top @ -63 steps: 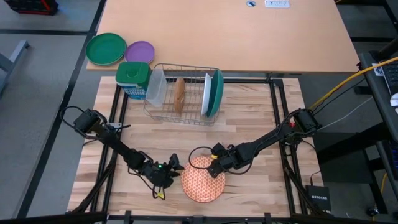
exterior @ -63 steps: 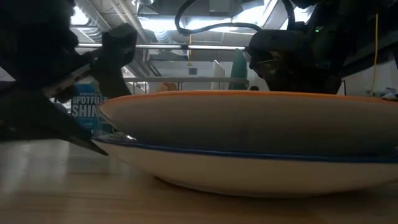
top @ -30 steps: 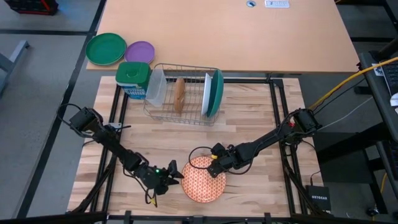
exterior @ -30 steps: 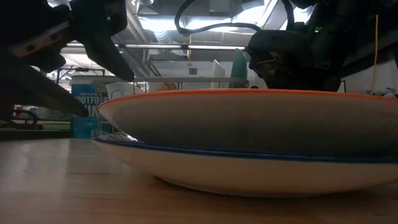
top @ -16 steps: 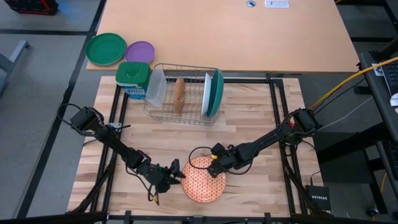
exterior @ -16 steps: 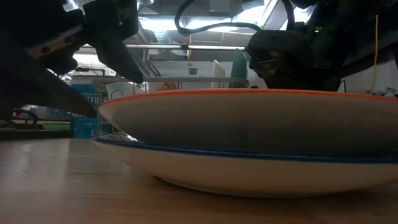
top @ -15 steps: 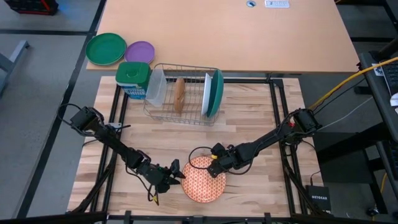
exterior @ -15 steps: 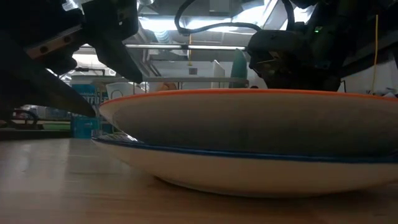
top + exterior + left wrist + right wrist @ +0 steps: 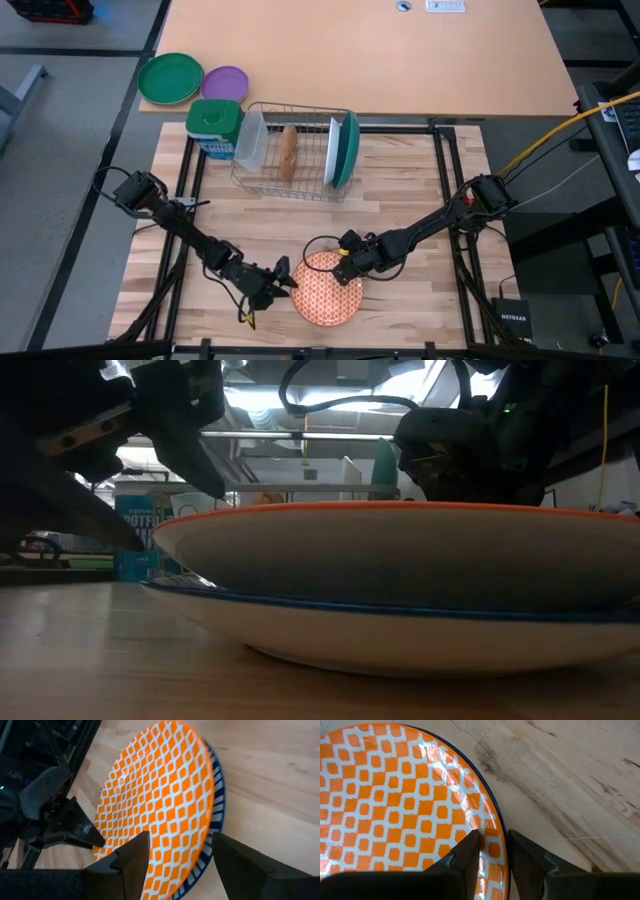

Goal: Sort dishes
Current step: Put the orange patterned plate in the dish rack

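Observation:
An orange-red patterned plate (image 9: 328, 290) lies near the table's front edge on a white, blue-rimmed plate (image 9: 400, 635). My right gripper (image 9: 343, 265) is shut on the orange plate's far rim. My left gripper (image 9: 284, 279) stands open at the plate's left rim. In the low view one of its fingers (image 9: 190, 430) is above the rim and the other (image 9: 80, 510) beside it. A teal plate (image 9: 348, 148), a white plate (image 9: 333, 150) and a brown plate (image 9: 289, 152) stand on edge in a wire rack (image 9: 262, 182). My right gripper pinches the orange plate's far rim (image 9: 490, 822) between its two fingers, one over the patterned face and one outside the edge. The fingers slant down from the table's far right. The plate rests on the blue-rimmed plate beneath it. My left gripper: I cannot tell whether its fingers touch the rim (image 9: 202, 845).
A teal wipes canister (image 9: 213, 127) and a clear container (image 9: 250, 140) stand at the rack's left end. A green plate (image 9: 170, 78) and a purple plate (image 9: 225, 82) lie beyond the table's far left corner. Bare wood lies between the rack and the stacked plates.
My left gripper has risen a little at the orange plate's left rim, still open. Its fingers now are above and beside that rim. My right gripper and the plates have kept still.

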